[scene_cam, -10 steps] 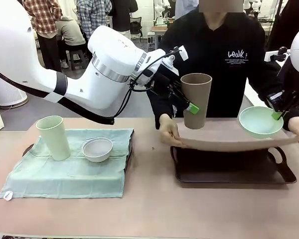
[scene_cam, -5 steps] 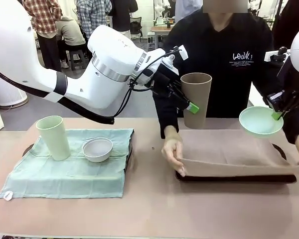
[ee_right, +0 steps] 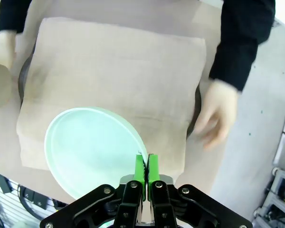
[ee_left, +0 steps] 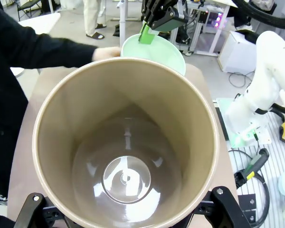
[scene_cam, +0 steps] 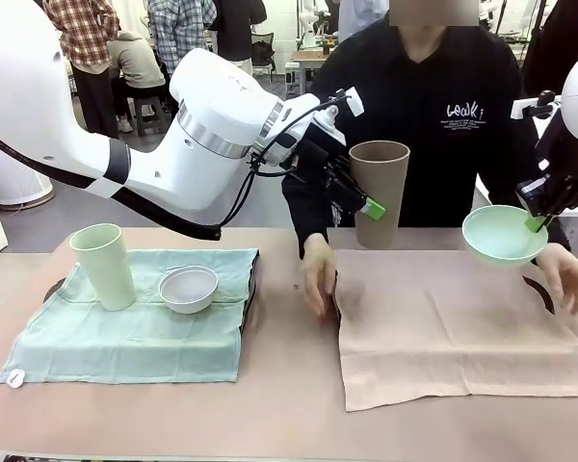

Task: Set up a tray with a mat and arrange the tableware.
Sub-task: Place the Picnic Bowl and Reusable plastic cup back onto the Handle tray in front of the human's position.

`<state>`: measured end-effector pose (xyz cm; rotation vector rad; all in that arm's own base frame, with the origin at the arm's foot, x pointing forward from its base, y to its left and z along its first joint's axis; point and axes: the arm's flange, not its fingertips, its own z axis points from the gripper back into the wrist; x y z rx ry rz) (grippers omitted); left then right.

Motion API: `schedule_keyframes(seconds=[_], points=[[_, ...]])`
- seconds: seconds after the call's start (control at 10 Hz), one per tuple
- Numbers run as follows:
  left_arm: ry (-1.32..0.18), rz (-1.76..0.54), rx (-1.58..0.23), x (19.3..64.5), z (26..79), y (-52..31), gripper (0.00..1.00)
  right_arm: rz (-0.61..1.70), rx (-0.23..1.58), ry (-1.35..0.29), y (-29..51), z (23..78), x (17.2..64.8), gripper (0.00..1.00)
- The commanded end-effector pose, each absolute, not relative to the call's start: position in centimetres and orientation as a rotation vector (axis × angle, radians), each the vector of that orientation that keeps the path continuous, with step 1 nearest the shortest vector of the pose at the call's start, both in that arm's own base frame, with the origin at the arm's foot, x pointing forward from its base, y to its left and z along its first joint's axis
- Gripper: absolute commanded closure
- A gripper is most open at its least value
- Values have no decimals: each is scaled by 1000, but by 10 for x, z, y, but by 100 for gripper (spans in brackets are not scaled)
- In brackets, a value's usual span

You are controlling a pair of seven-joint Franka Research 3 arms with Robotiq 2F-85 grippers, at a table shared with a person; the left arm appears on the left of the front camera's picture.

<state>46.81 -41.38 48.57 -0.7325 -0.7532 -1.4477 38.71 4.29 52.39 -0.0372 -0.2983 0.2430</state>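
Note:
My left gripper [scene_cam: 369, 207] is shut on the tan-brown tumbler [scene_cam: 380, 183] and holds it upright in the air above the table's far edge. The left wrist view looks down into the tumbler [ee_left: 126, 152]. My right gripper [scene_cam: 537, 223] is shut on the rim of the mint green bowl [scene_cam: 501, 236], which hangs above the right tray's far corner; its pads pinch the bowl [ee_right: 92, 147]. A beige mat [scene_cam: 462, 327] lies flat over the dark tray [scene_cam: 540, 292]. The person's hands [scene_cam: 318, 279] rest at the mat's two sides.
On the left, a green mat [scene_cam: 125, 337] covers a second tray, with a pale green tumbler [scene_cam: 104, 265] and a white bowl [scene_cam: 188, 289] on it. My left arm [scene_cam: 202, 135] spans the left half above them. The person's other hand [scene_cam: 568, 274] is near the bowl.
The person has lowered the beige mat from mid-air and spread it flat over the dark tray, then drawn both hands back to its sides. Both arms have stayed put.

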Motion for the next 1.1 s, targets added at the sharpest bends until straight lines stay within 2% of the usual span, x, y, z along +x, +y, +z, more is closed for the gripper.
schedule_keyframes(seconds=[0.0,1.0], points=[[-773,-1455,-736,468,489,-413,78,244,-37,-298,44,522,389,99],[-773,-1455,-736,468,489,-413,78,244,-37,-298,44,522,389,99]])
